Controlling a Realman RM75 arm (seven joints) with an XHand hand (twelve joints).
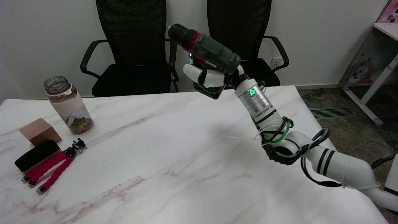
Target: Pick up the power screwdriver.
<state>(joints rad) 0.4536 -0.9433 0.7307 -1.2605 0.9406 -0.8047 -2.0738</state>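
Observation:
The power screwdriver [205, 46] is dark green and black with a red ring near its chuck. It hangs well above the marble table [174, 161], its nose pointing up and to the left. My right hand [211, 77] grips it by the handle from below, white fingers wrapped around the grip. The tool's black base shows just under the fingers. The right arm reaches in from the lower right, its silver wrist showing a green light.
At the table's left stand a glass jar [69, 105] with brown bits inside, a wooden block [39, 132], a black case [36, 155] and a red-legged mini tripod [53, 168]. Two black office chairs [133, 46] stand behind the table. A white desk [382, 56] is at the far right.

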